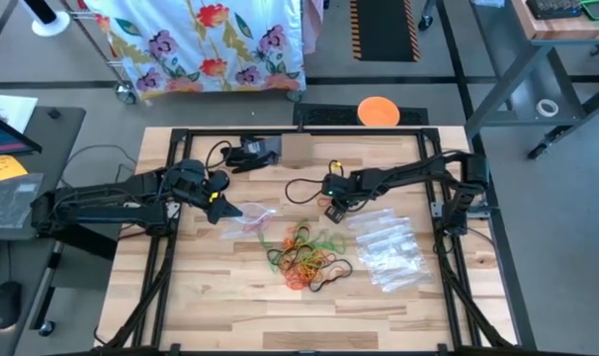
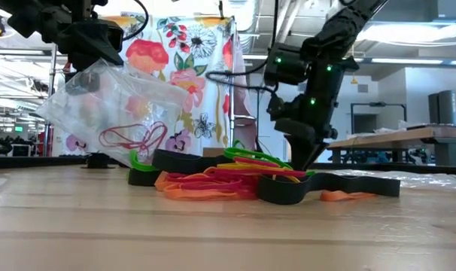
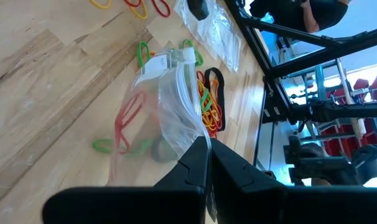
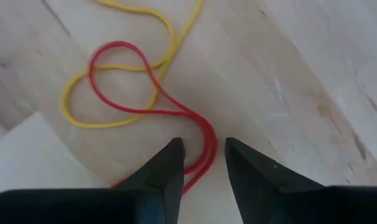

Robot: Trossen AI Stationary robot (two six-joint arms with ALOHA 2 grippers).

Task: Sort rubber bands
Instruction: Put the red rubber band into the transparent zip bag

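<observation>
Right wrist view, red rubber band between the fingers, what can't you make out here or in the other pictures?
- Right wrist view: whether the right hand pinches the thin red rubber band; its lower loop runs behind the fingers.
- High view: the colourful pile of rubber bands is too small and tangled to count.
- Low view: what else the clear plastic zip bag, held by the left hand, contains; creases blur it.

Lab: framed wooden table (image 1: 230,297), workbenches (image 2: 393,139) behind.

Overhead and table-level cameras share the rubber bands (image 1: 304,255); 2 wrist close-ups
</observation>
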